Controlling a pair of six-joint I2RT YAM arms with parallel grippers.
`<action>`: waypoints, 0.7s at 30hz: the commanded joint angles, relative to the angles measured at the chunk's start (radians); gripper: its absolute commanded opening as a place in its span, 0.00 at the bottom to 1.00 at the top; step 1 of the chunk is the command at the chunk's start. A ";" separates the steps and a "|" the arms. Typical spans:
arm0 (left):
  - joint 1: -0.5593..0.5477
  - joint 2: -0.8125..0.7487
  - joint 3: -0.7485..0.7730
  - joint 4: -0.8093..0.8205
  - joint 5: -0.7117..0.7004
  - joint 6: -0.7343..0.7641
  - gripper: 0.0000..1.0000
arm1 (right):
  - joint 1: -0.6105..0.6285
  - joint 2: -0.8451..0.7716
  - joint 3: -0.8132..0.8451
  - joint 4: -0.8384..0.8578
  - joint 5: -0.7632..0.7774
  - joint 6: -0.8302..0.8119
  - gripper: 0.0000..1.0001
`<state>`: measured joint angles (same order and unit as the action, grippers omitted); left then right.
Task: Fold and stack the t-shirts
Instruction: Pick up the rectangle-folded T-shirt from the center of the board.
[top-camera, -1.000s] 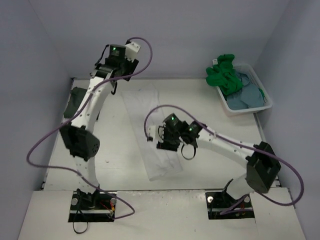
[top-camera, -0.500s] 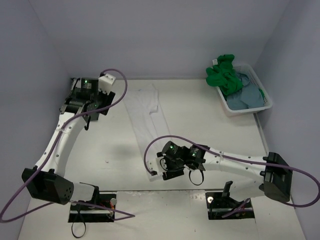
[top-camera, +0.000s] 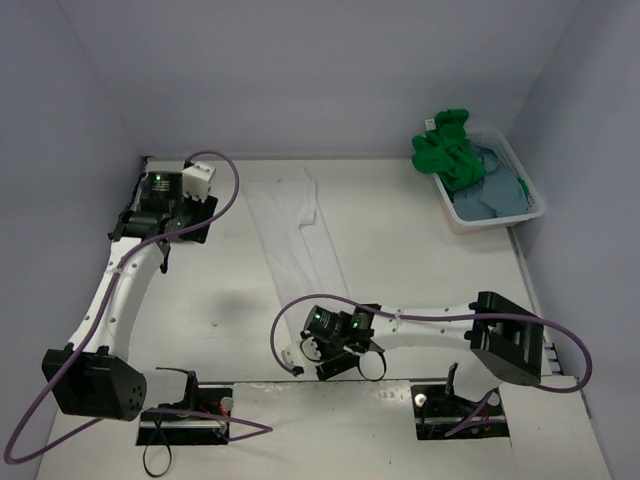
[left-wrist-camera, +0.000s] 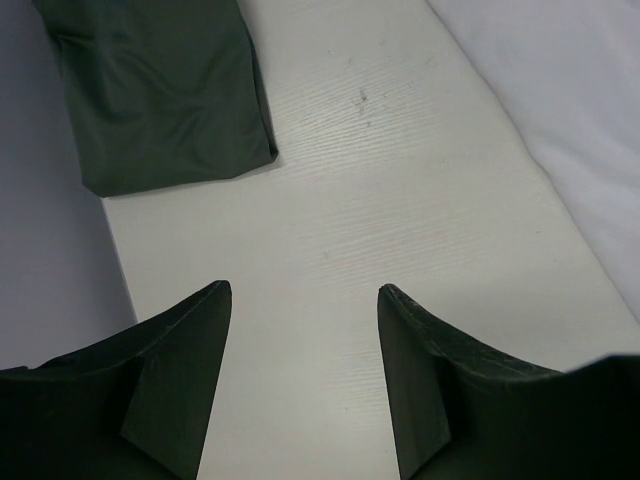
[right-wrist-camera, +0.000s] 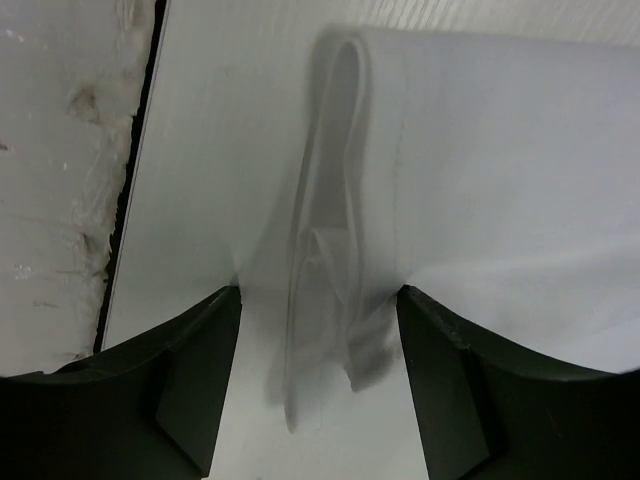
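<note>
Beyond the wide left claw (left-wrist-camera: 302, 290), only its camera shows the dark grey t-shirt (left-wrist-camera: 160, 90); right claw (right-wrist-camera: 318, 292) wide.

light: even, soft – shadows: faint | wrist views: near fingers (left-wrist-camera: 180, 370) blurred

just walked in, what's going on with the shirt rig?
Two arms are folding t-shirts. The white shirt lies as a long strip down the middle of the table. The right gripper is open at its near end, with a raised fold of cloth between the fingers. The left gripper is open over bare table beside a folded dark grey shirt. The green shirt and blue-grey shirt sit in the basket.
</note>
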<state>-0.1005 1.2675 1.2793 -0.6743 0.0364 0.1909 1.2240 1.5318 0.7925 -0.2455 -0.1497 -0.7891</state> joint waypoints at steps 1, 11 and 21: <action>0.012 -0.034 0.008 0.059 0.033 -0.024 0.55 | 0.023 0.031 0.017 0.052 -0.010 0.013 0.60; 0.022 -0.051 -0.003 0.064 0.072 -0.039 0.55 | 0.026 0.155 0.074 0.069 -0.020 0.019 0.50; 0.024 -0.065 -0.011 0.062 0.117 -0.056 0.55 | 0.028 0.202 0.093 0.014 -0.059 0.033 0.22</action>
<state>-0.0837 1.2366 1.2629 -0.6533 0.1299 0.1520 1.2453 1.6867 0.9222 -0.1421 -0.1814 -0.7704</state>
